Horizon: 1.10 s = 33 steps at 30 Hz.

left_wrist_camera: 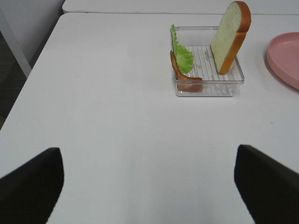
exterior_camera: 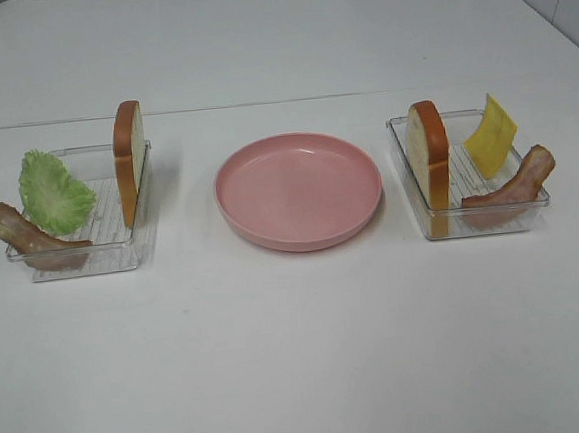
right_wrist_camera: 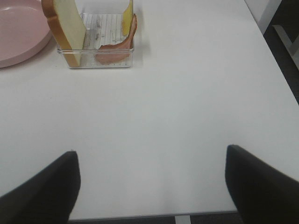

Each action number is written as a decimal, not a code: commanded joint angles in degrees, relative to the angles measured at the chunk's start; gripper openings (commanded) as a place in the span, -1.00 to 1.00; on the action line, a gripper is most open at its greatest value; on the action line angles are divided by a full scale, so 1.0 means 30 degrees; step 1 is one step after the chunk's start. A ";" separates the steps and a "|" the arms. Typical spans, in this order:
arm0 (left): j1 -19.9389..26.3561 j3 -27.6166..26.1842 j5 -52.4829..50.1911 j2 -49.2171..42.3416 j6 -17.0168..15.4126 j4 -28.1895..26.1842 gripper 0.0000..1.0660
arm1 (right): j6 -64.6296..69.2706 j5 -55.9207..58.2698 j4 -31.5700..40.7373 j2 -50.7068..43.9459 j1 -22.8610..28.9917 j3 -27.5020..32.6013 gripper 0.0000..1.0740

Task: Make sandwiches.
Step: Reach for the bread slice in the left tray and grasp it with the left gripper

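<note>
We're right at the start here, folks: nothing has been built yet. The pink plate [exterior_camera: 299,191] sits bare in the middle of the table [exterior_camera: 301,366], not one ingredient on it, so every layer of the sandwich is left to do. Toward the table's left edge, the left tray [exterior_camera: 83,265] holds its full share. The left bread slice [exterior_camera: 130,159] stands on edge against the wall nearest the plate, the lettuce leaf [exterior_camera: 55,190] is propped upright at the outer side, and the left bacon strip [exterior_camera: 32,237] is draped over the outer wall. Toward the right edge, the right tray [exterior_camera: 476,226] mirrors it. The right bread slice [exterior_camera: 430,160] stands on edge at the plate side, the cheese square [exterior_camera: 491,135] leans up at the far wall, and the right bacon strip [exterior_camera: 513,191] is slung across the outer corner. Both arms hang back near the table's front edge, well apart from their trays and out of the overhead shot. The left gripper [left_wrist_camera: 147,158] has its fingers spread wide over bare tabletop and holds nothing. The right gripper [right_wrist_camera: 150,154] is likewise splayed and empty-handed. By my reading, a bread slice onto the plate is the likely first move, with the fillings and the second slice all to come.
</note>
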 commanded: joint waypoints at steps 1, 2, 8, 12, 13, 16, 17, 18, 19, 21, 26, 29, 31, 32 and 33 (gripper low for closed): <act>0.0057 0.0038 -0.0076 -0.0306 -0.0115 0.0000 0.71 | -0.0172 -0.0095 0.0019 0.0057 -0.0115 0.0057 0.54; 0.0057 0.0038 -0.0076 -0.0306 -0.0115 0.0000 0.71 | -0.0172 -0.0095 0.0019 0.0057 -0.0115 0.0057 0.54; 0.0057 0.0038 -0.0076 -0.0306 -0.0115 0.0000 0.71 | -0.0172 -0.0095 0.0019 0.0057 -0.0115 0.0057 0.54; 0.0057 -0.0153 -0.0248 0.0000 -0.0191 0.0000 0.71 | -0.0172 -0.0095 0.0019 0.0057 -0.0115 0.0057 0.54; 0.0057 -0.0439 -0.0726 0.0592 -0.0210 0.0000 0.71 | -0.0172 -0.0095 0.0019 0.0057 -0.0115 0.0057 0.54; 0.0057 -0.0917 -0.1910 0.1910 -0.0210 0.0000 0.71 | -0.0172 -0.0095 0.0019 0.0057 -0.0115 0.0057 0.54; 0.0057 -0.0917 -0.1910 0.1910 -0.0210 0.0000 0.71 | -0.0172 -0.0095 0.0019 0.0057 -0.0115 0.0057 0.54; 0.0057 -0.1108 -0.2273 0.2483 -0.0210 0.0000 0.71 | -0.0172 -0.0095 0.0019 0.0057 -0.0115 0.0057 0.54; 0.0057 -0.1108 -0.2273 0.2483 -0.0210 0.0000 0.71 | -0.0172 -0.0095 0.0019 0.0057 -0.0115 0.0057 0.54; 0.0057 -0.1642 -0.3629 0.4908 -0.0210 -0.0076 0.71 | -0.0172 -0.0095 0.0019 0.0057 -0.0115 0.0057 0.54; 0.0057 -0.2292 -0.5061 0.7850 -0.0210 -0.0076 0.71 | -0.0172 -0.0095 0.0019 0.0057 -0.0115 0.0057 0.54; 0.0057 -0.2922 -0.6092 1.0065 -0.0210 -0.0076 0.71 | -0.0172 -0.0095 0.0019 0.0057 -0.0115 0.0057 0.54; 0.0057 -0.3438 -0.6875 1.1536 -0.0210 -0.0076 0.71 | -0.0172 -0.0095 0.0019 0.0057 -0.0115 0.0057 0.54; 0.0057 -0.3992 -0.7487 1.3254 -0.0191 -0.0076 0.71 | -0.0172 -0.0095 0.0019 0.0057 -0.0115 0.0057 0.54; 0.0057 -0.4335 -0.7754 1.3942 -0.0191 -0.0076 0.71 | -0.0172 -0.0095 0.0019 0.0057 -0.0115 0.0057 0.54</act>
